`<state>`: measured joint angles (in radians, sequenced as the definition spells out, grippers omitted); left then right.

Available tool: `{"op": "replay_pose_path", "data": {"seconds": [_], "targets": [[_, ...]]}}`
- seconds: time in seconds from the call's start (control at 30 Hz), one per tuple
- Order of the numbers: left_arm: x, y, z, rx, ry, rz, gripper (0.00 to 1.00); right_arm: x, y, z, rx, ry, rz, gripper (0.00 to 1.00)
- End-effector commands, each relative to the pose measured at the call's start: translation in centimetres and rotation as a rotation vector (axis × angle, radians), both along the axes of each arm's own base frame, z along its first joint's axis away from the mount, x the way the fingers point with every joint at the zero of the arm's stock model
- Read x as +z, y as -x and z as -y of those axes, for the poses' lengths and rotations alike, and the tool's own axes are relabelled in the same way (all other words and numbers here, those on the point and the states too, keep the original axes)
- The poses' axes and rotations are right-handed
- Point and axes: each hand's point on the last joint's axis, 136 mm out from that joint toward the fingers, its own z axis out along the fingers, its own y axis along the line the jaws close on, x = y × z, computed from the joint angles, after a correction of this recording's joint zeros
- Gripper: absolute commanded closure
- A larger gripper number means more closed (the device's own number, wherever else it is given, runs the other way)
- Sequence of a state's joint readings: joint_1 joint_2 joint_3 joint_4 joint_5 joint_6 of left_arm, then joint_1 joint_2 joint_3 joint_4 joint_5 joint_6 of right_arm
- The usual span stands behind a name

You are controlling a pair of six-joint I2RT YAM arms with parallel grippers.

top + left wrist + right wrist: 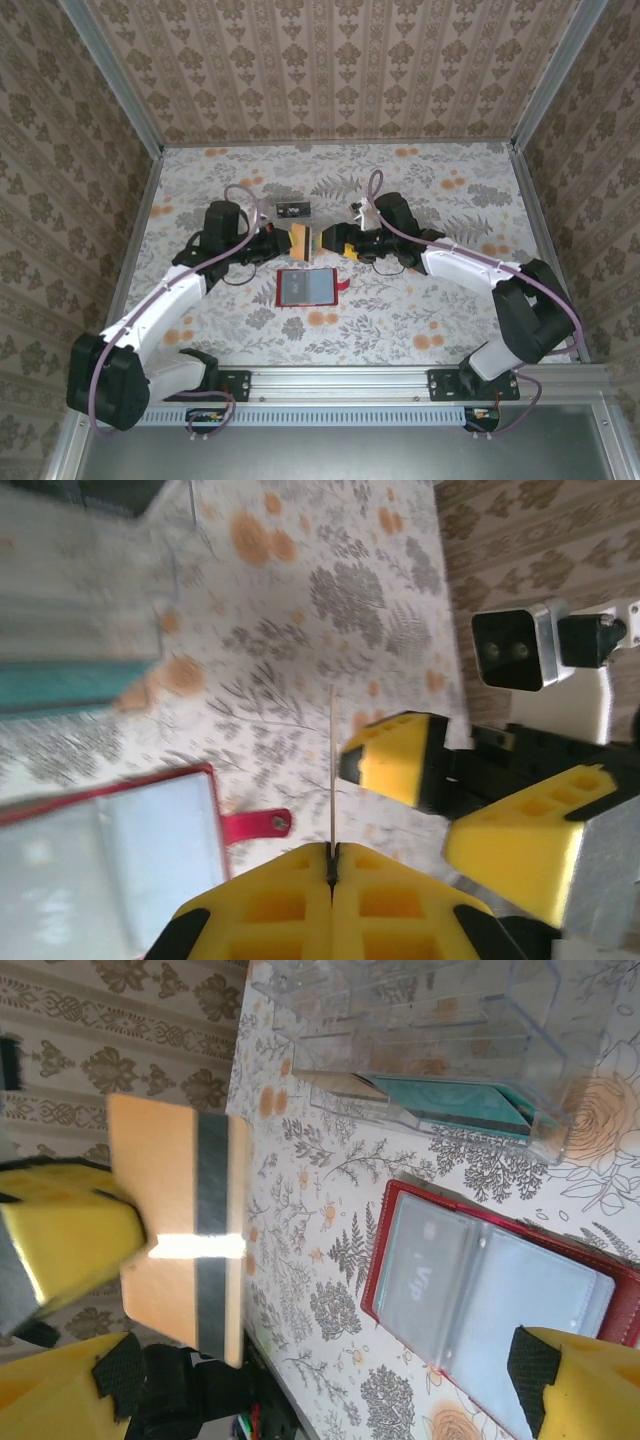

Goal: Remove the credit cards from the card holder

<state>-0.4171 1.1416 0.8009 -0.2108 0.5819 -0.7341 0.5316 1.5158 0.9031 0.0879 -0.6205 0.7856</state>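
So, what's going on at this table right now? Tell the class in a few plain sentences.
The left gripper is shut on an orange card with a black stripe, holding it in the air above the table. The right gripper faces it with its jaws open, not gripping the card. Below them the red card holder lies open on the table. Beyond it, a clear tray holds something flat and teal.

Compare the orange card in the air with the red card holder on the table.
The orange card is clamped in the shut left pincer, off the table; the card holder lies open and flat on it. The card is tan-orange with a black stripe; the holder is red with greyish pockets. The card is the smaller. Both are thin, flat rectangles.
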Motion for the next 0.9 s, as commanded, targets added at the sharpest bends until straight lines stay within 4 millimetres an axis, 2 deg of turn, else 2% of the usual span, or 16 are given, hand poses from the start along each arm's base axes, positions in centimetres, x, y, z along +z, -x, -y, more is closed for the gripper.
{"op": "replay_pose_path", "data": {"seconds": [0.0, 0.17, 0.3, 0.37, 0.47, 0.6, 0.73, 0.87], "targets": [[-1.3, 0.7, -3.5, -0.052, -0.315, 0.111, 1.00, 0.1, 0.2, 1.5, -0.036, 0.059, 0.036, 0.00], [-0.7, -1.2, -6.4, -0.090, -0.598, 0.323, 1.00, 0.6, 0.4, 2.2, -0.053, 0.088, 0.065, 0.00], [-0.1, -2.0, -6.9, -0.251, -0.806, 0.543, 1.00, 0.7, 0.4, 2.8, -0.061, 0.100, 0.077, 0.00], [-0.7, -2.0, -7.1, -0.365, -0.899, 0.620, 1.00, 0.4, 0.4, 3.0, -0.065, 0.104, 0.073, 0.00], [-2.5, -0.8, -6.5, -0.598, -0.959, 0.740, 1.00, 1.5, 0.6, 3.5, -0.077, 0.090, 0.097, 0.00], [-3.6, -1.9, -7.1, -0.638, -1.056, 0.834, 1.00, 1.6, 0.5, 4.3, -0.095, 0.092, 0.098, 0.00], [-5.6, -1.4, -6.9, -0.826, -1.108, 0.899, 1.00, 1.8, 0.5, 5.0, -0.109, 0.096, 0.100, 0.00], [-7.2, -1.7, -7.1, -0.948, -1.154, 0.951, 1.00, 2.0, 0.4, 5.5, -0.121, 0.098, 0.101, 0.00]]}}
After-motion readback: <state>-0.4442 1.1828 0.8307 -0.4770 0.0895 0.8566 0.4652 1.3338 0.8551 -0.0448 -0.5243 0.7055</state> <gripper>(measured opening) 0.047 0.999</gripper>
